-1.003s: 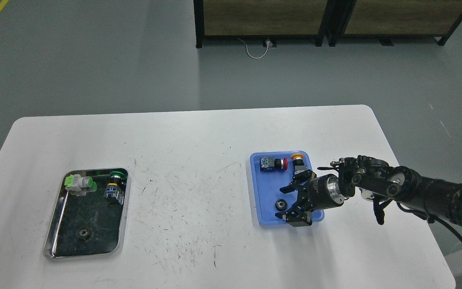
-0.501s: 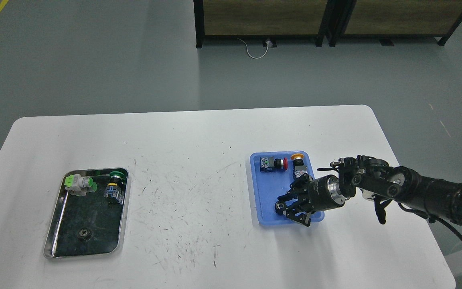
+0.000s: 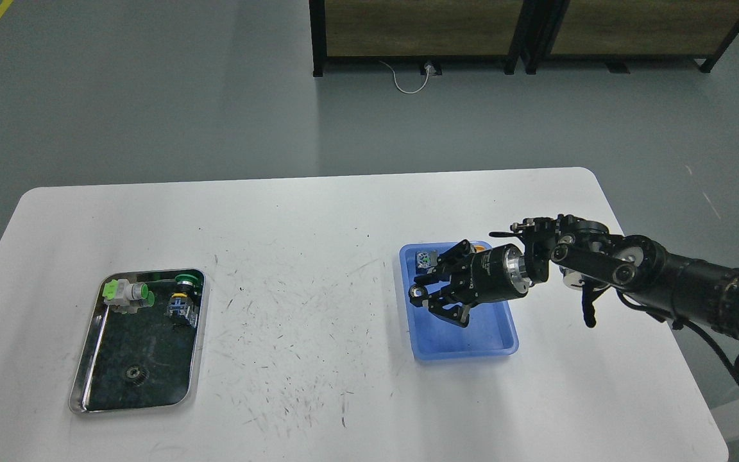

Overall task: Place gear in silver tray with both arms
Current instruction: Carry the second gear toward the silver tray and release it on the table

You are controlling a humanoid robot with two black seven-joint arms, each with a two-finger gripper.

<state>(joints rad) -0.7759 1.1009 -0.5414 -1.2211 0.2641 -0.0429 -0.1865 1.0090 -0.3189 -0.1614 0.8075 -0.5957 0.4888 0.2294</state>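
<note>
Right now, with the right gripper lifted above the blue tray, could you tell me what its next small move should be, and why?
Probably carry on leftward across the table toward the silver tray. The right gripper appears shut on a small gear and hangs above the blue tray, while the silver tray lies far left.
</note>
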